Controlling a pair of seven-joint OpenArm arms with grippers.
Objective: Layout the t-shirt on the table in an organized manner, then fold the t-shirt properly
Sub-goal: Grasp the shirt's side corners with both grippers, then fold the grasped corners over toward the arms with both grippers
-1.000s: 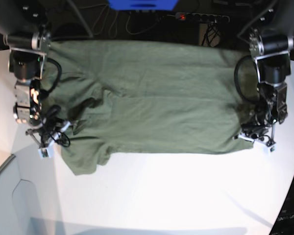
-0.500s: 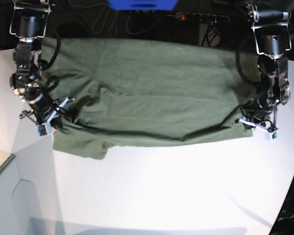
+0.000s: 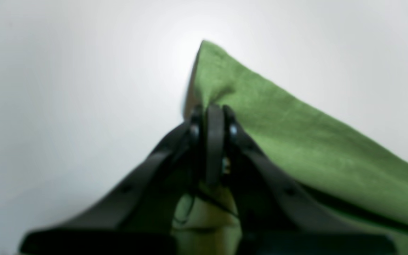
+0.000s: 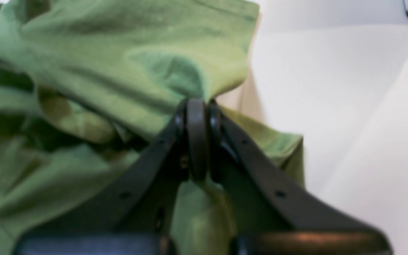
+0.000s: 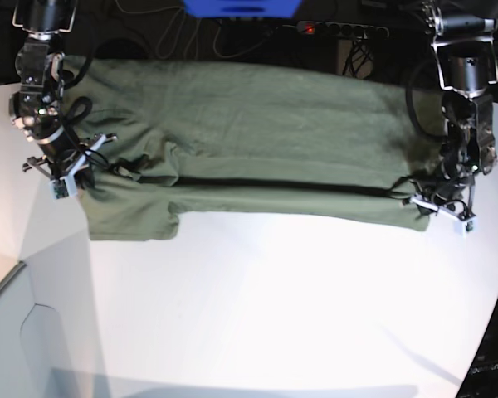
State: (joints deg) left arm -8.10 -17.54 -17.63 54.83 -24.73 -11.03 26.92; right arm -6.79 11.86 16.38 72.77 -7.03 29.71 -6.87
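The olive-green t-shirt [image 5: 257, 133] lies stretched across the back half of the white table [image 5: 266, 315], with one sleeve [image 5: 133, 220] spread at the front left. My left gripper [image 5: 438, 207] is shut on the shirt's front right corner. In the left wrist view that gripper [image 3: 213, 109] pinches a raised point of the t-shirt [image 3: 296, 141] above the table [image 3: 66, 88]. My right gripper [image 5: 68, 176] is shut on the shirt near the left sleeve. In the right wrist view it [image 4: 197, 102] clamps bunched cloth of the t-shirt [image 4: 119, 71]. A dark fold line runs between the two grippers.
Behind the table lie a power strip [image 5: 342, 29], cables and a blue object [image 5: 241, 7]. The table's curved edge [image 5: 17, 274] drops off at the front left. A dark object [image 5: 491, 365] sits at the front right corner.
Both grippers, still shut on the shirt, have moved toward the back of the table. The front edge has followed them, and the cloth now lies tauter and straighter between them.
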